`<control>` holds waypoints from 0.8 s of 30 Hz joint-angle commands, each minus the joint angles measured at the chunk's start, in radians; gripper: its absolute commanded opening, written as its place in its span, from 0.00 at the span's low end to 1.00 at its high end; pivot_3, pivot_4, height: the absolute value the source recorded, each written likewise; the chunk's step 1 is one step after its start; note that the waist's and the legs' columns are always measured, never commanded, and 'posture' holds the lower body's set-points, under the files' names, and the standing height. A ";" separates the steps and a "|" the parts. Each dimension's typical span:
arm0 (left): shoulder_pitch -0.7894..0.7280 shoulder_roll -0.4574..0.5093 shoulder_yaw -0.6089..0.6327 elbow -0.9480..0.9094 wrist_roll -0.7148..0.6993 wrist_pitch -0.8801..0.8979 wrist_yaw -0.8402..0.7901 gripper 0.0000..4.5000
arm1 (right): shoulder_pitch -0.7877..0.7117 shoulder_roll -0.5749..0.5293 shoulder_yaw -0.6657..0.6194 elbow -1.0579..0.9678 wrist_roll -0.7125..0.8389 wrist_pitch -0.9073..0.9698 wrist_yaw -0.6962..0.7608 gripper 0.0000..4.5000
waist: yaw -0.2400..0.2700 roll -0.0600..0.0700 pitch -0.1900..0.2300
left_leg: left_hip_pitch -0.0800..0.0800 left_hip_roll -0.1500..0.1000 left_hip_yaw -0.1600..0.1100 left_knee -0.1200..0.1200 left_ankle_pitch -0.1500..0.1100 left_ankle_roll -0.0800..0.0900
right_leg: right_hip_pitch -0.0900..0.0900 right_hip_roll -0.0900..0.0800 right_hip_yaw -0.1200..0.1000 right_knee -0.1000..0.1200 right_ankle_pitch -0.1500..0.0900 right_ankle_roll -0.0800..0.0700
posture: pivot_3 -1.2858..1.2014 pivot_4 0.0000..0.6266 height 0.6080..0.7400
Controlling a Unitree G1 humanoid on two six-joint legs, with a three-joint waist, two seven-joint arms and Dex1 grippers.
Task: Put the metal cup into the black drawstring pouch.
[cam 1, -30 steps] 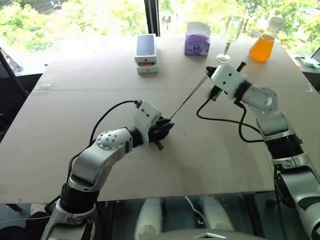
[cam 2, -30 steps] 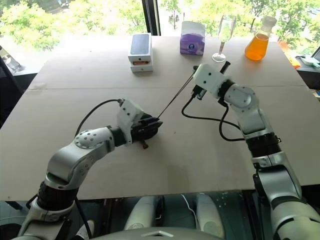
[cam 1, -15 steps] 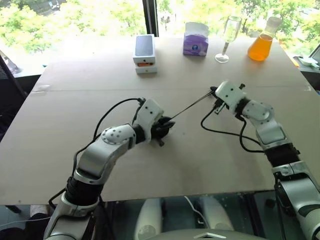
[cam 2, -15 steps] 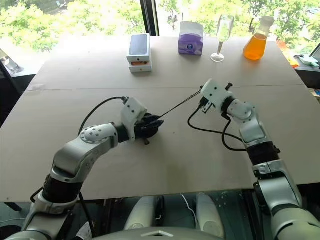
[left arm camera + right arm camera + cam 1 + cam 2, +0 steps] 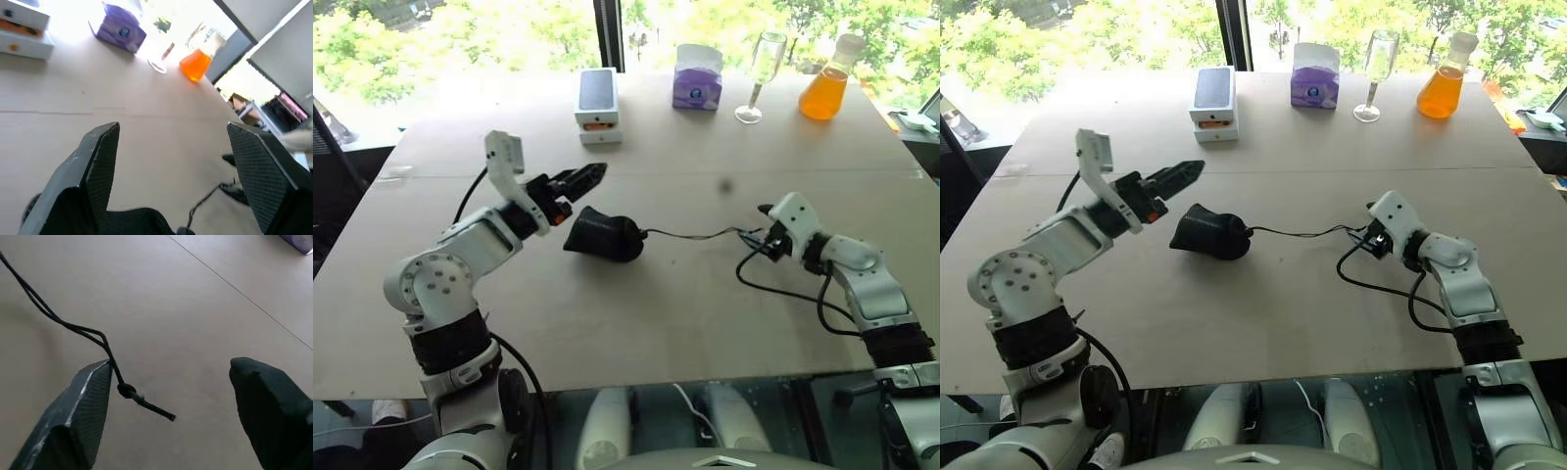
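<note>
A: Lying on its side on the pale wooden counter (image 5: 636, 323) is the soft black fabric drawstring pouch (image 5: 602, 235), its thin cord (image 5: 78, 328) trailing toward the right fingers (image 5: 93, 411).

B: Are they gripping it?

A: No, they are standing apart. The left fingers (image 5: 100, 161), raised beside the pouch, are spread and holding nothing.

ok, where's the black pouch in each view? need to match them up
Left eye: black pouch lies centre-left on the table, below the left gripper.
Right eye: same spot, its cord running toward the right gripper.
Left wrist: dark fabric at the bottom edge.
Right wrist: pouch body not in it; the cord's knotted end lies on the table.
Shared landmark: the cord.
</note>
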 commanded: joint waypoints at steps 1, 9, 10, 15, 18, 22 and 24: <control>0.012 0.006 0.063 0.019 0.046 -0.173 0.012 0.79 | 0.041 -0.015 -0.044 -0.093 -0.005 -0.009 -0.043 0.99 | 0.002 0.000 0.000 | 0.000 0.000 0.000 0.000 0.000 0.000 | 0.000 0.000 0.000 0.000 0.000 0.000 | 0.52 0.24 1.00; 0.246 0.000 -0.036 -0.246 0.053 -0.302 -0.085 0.79 | 0.303 -0.063 -0.152 -0.375 0.160 0.099 0.023 0.99 | 0.027 -0.001 0.000 | -0.002 0.001 0.000 0.000 0.002 -0.003 | 0.000 -0.004 -0.001 -0.002 0.000 0.000 | 0.52 0.24 1.00; 0.303 0.012 -0.052 -0.305 0.053 -0.312 -0.118 0.79 | 0.344 -0.071 -0.175 -0.419 0.209 0.124 0.047 0.99 | 0.027 -0.001 0.000 | -0.001 0.001 0.000 0.000 0.001 -0.003 | 0.000 -0.004 -0.001 -0.002 0.000 0.000 | 0.52 0.24 1.00; 0.556 0.070 -0.066 -0.489 0.061 -0.359 -0.221 0.79 | 0.490 -0.079 -0.253 -0.545 0.301 0.116 0.071 0.99 | 0.015 0.000 0.000 | 0.002 0.002 0.001 -0.001 -0.001 0.001 | 0.002 -0.003 0.000 -0.001 0.000 0.000 | 0.52 0.24 1.00; 0.715 0.102 -0.054 -0.556 0.099 -0.421 -0.297 0.79 | 0.545 -0.055 -0.326 -0.544 0.365 0.060 0.098 0.99 | 0.010 0.000 0.000 | 0.007 0.003 0.001 -0.001 -0.001 0.001 | 0.007 -0.002 0.001 -0.001 -0.001 -0.001 | 0.52 0.24 1.00; 0.878 0.106 -0.018 -0.580 0.114 -0.487 -0.354 0.79 | 0.581 -0.067 -0.382 -0.506 0.402 -0.030 0.177 0.99 | 0.010 0.000 -0.001 | 0.015 0.004 0.003 -0.002 -0.002 0.003 | 0.016 -0.003 0.001 -0.006 -0.003 -0.004 | 0.52 0.24 1.00; 0.932 0.106 0.001 -0.571 0.124 -0.528 -0.383 0.79 | 0.587 -0.066 -0.398 -0.492 0.397 -0.064 0.184 0.99 | 0.010 0.000 -0.001 | 0.016 0.004 0.004 -0.002 -0.002 0.003 | 0.016 -0.004 0.001 -0.007 -0.003 -0.004 | 0.52 0.24 1.00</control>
